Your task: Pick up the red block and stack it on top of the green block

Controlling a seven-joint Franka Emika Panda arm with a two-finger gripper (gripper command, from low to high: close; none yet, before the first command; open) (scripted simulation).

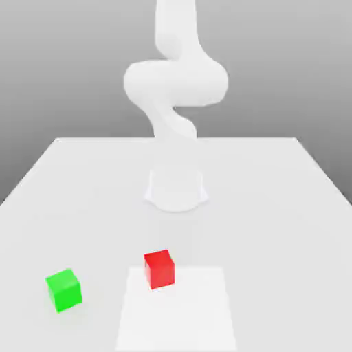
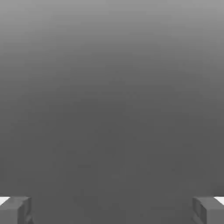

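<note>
The red block (image 1: 159, 269) rests on the white table, near the front and a little toward the exterior view's left of centre. The green block (image 1: 64, 289) sits on the table further to the exterior view's left, well apart from the red one. The white arm (image 1: 175, 82) rises from its base and leaves the frame at the top. In the hand view, my gripper (image 2: 112, 210) is open: two grey fingertips (image 2: 15, 210) stand far apart with nothing between them, facing a plain grey background.
The arm's round base (image 1: 177, 189) stands mid-table behind the blocks. A brighter square patch (image 1: 185, 313) marks the table surface at the front, and the red block sits on its far corner. The table's edges (image 1: 41, 161) run along both sides.
</note>
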